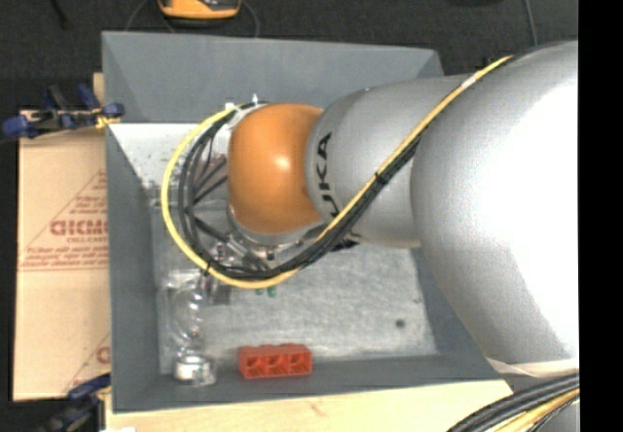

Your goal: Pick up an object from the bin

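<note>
In the grey metal bin (131,255), a clear see-through item (190,328) is lying along the left wall, reaching down towards the view's lower left corner. The gripper (222,274) is hanging just over its upper end, under the arm's orange cover (273,167); whether it is open or closed cannot be told. Further right, a red studded brick (275,361) is lying by the lower wall.

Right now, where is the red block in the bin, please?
The red block lies low in the camera view by the bin's near wall, right of the clear object.
</note>
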`<action>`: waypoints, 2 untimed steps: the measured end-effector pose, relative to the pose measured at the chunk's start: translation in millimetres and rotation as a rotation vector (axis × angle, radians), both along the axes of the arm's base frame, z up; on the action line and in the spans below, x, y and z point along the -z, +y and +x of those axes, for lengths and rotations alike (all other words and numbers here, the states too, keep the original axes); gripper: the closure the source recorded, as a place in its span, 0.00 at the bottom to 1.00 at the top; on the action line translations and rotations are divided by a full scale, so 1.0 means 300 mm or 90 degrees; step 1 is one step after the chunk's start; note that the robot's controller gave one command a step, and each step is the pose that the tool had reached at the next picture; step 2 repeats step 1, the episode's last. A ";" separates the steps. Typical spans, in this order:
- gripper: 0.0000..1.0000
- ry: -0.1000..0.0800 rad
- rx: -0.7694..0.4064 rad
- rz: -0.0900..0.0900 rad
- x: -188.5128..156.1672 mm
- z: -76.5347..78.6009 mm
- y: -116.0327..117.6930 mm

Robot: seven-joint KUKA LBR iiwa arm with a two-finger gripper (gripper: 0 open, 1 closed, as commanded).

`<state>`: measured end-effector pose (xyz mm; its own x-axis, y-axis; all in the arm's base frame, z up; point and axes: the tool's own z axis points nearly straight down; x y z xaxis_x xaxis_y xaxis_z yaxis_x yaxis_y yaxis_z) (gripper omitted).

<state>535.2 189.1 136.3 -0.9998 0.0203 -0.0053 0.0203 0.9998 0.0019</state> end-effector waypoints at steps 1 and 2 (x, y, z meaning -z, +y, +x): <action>1.00 -0.001 0.018 0.001 -0.216 -0.039 -0.037; 1.00 -0.001 0.018 0.001 -0.216 -0.039 -0.037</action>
